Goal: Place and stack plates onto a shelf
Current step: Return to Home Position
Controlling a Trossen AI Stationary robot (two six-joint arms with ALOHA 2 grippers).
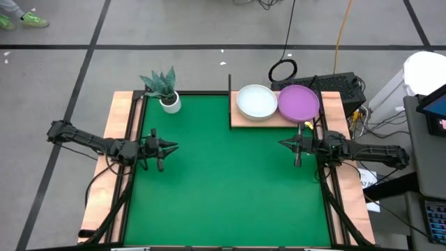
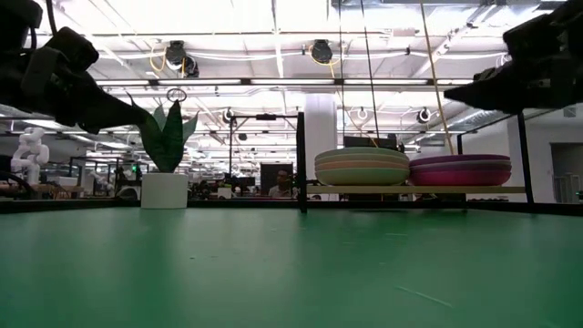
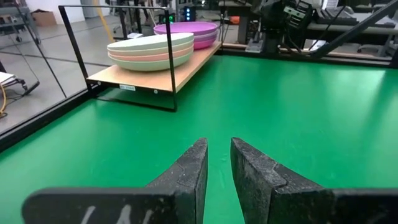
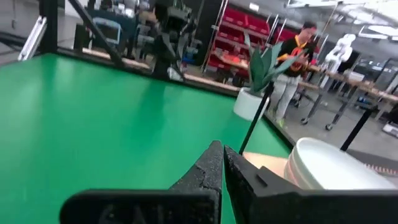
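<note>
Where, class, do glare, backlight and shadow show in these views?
High view: even light, the whitish plate shines brightest. Low view: ceiling lights glare, leaving the left arm and right arm silhouetted. Left wrist view: the shelf shades the mat beneath it.

- You are working in a robotics lab, a big open hall
- You see a white humanoid robot (image 2: 27, 150) standing at the back
- Red storage bins (image 4: 233, 46) fill racks, and a cable coil (image 1: 282, 70) lies on the floor

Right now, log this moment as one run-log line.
plates: whitish-topped stack and purple-topped stack side by side on shelf | left end effector: over mat, empty, slightly open | right end effector: near shelf, empty, shut
</note>
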